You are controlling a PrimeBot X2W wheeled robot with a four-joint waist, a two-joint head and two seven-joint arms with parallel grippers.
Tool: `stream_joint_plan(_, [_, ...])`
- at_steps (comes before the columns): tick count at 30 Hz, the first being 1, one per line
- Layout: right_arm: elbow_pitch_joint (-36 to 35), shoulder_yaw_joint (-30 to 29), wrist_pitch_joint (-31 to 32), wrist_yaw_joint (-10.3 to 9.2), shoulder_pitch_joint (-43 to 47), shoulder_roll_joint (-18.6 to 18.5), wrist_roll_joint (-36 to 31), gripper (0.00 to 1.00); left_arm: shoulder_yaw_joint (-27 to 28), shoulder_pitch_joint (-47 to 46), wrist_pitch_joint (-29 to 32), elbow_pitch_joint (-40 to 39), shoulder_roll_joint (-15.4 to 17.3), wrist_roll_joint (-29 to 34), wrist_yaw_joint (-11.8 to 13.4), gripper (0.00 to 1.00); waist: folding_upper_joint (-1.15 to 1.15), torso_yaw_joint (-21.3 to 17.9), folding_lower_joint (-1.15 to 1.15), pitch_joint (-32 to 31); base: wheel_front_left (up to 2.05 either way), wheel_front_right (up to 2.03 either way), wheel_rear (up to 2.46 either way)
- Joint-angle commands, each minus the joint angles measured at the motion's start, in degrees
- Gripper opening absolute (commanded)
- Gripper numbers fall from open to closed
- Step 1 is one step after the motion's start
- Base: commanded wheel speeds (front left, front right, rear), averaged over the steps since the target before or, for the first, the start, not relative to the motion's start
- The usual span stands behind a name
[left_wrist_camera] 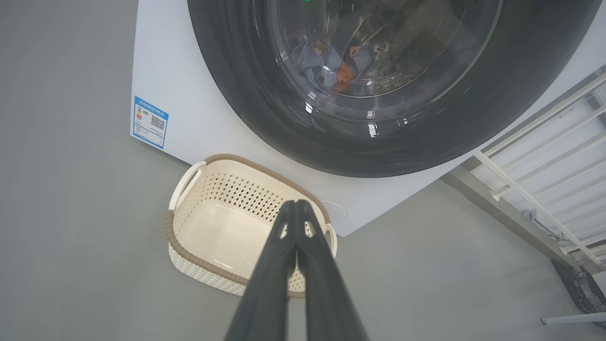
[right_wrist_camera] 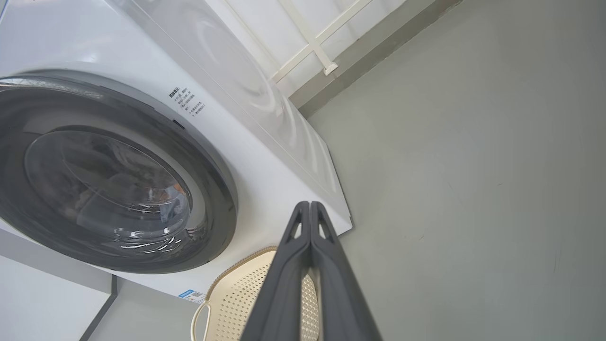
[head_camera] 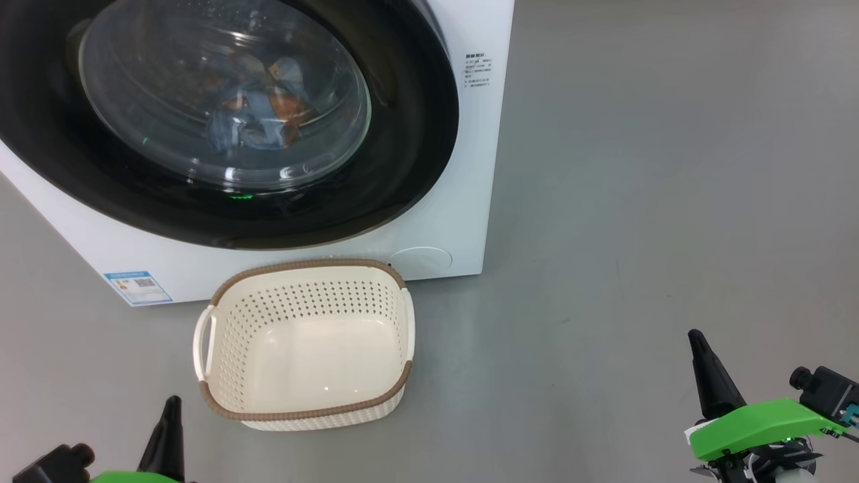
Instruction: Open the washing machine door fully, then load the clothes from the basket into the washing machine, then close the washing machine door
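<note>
The washing machine [head_camera: 456,221] stands on the grey floor with its round black-rimmed door [head_camera: 402,154] shut against the front. Behind the glass bowl lie the blue and orange-brown clothes [head_camera: 258,107], seen too in the left wrist view [left_wrist_camera: 331,66]. The cream basket [head_camera: 305,342] sits on the floor before the washer, with nothing inside [left_wrist_camera: 222,237]. My left gripper [head_camera: 171,402] is shut at the lower left, just left of the basket, holding nothing. My right gripper [head_camera: 698,339] is shut at the lower right, far from the basket, fingers pressed together [right_wrist_camera: 310,206].
A blue label sticker [head_camera: 137,287] marks the washer's lower left front. White metal railing [left_wrist_camera: 544,189] and a wall base run to the washer's right side. Bare grey floor [head_camera: 637,201] stretches right of the washer.
</note>
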Motion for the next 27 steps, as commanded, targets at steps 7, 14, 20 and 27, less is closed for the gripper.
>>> stream_joint_plan(7, [-2.1, -0.5, 1.3, -0.14, 0.1, 0.1, 4.6, 0.0, 1.8, -2.2, 1.2, -1.5, 0.4, -4.8, 0.0, 0.0, 0.0, 0.1, -0.01, -0.4, 0.0, 0.0, 0.0])
stream_joint_plan(14, [-2.6, -1.0, 2.5, -0.16, 0.2, 0.5, 8.4, 0.0, 2.4, -2.4, 2.4, -1.6, -0.1, -8.7, -0.1, 0.0, 0.0, 0.2, -0.01, -0.8, 0.0, 0.0, 0.0])
stream_joint_plan(20, [-3.1, -1.3, 3.5, -0.17, 0.4, 0.8, 11.7, 0.0, 2.8, -2.6, 3.3, -1.7, -0.5, -11.9, -0.1, 0.0, 0.0, 0.3, -0.01, -1.2, 0.0, 0.0, 0.0])
stream_joint_plan(27, [-3.6, -1.8, 4.7, -0.19, 0.5, 1.2, 15.5, 0.0, 3.4, -2.9, 4.5, -1.9, -0.9, -15.8, -0.1, 0.0, 0.0, 0.4, -0.01, -1.6, 0.0, 0.0, 0.0])
